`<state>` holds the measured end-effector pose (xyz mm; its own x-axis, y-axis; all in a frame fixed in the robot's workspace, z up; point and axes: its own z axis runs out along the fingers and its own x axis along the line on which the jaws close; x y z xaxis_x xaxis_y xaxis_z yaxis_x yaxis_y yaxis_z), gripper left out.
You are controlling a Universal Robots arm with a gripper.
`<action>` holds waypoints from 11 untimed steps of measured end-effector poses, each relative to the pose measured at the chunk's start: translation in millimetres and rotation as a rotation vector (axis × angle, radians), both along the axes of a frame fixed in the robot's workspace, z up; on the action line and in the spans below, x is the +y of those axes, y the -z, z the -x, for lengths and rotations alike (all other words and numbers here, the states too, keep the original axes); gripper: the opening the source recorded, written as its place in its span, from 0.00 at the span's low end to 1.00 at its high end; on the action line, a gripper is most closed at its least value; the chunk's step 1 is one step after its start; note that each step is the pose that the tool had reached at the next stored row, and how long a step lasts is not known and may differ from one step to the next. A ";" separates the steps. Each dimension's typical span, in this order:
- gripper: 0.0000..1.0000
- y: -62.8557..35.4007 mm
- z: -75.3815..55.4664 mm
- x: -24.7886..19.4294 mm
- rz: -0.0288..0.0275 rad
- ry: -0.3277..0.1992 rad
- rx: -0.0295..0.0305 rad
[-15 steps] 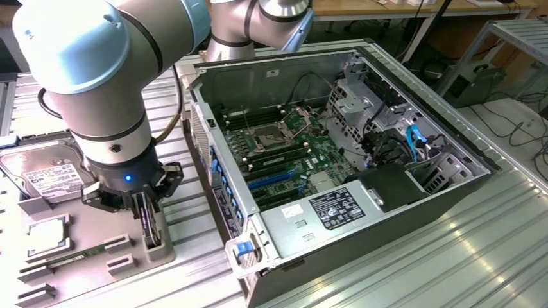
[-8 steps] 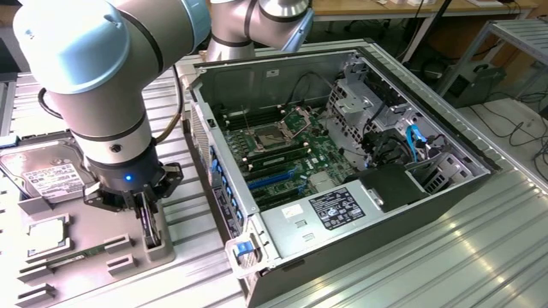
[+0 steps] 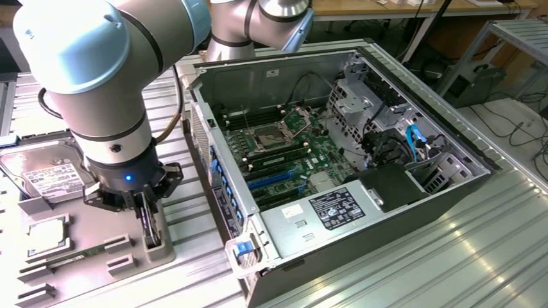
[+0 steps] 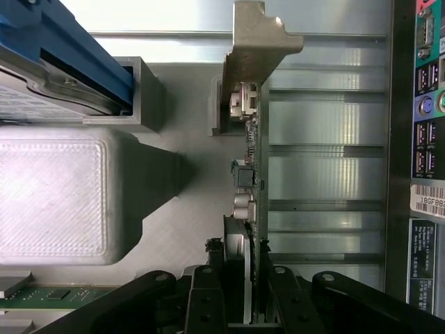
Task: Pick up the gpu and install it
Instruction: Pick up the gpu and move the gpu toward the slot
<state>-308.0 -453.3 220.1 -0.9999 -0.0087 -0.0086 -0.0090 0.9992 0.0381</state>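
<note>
Our pincer (image 4: 245, 264) is closed narrowly on the graphics card (image 4: 248, 174), which stands upright in a slot at the holder's (image 3: 163, 253) edge beside the computer case (image 3: 299, 273). We judge it light, stiff and fragile, so the bare board edge is the place to grip.

End effector (image 3: 148, 223) on upright gpu (image 3: 155, 239) beside open computer case (image 3: 248, 80).

A thick silver-grey metal arm (image 3: 102, 96) is built of round tube sections. Well above its small glowing blue lamp (image 3: 128, 178), the joints are closed by pale blue plastic caps (image 3: 60, 32) edged with black rings. Around the lamp sits a black wrist collar (image 3: 111, 170). A thin black cable (image 3: 177, 109) hangs beside and above the lamp. Under the lamp, the black pincer (image 3: 153, 234) has jointed link bars with round pivot screws (image 4: 280, 269).
</note>
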 end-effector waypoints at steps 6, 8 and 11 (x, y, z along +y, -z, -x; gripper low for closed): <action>0.28 0.0 0.0 0.0 0.0000 0.000 0.0000; 0.28 0.0 0.0 0.0 0.0000 0.000 0.0000; 0.28 -0.7 0.0 0.0 0.0000 0.000 -0.0001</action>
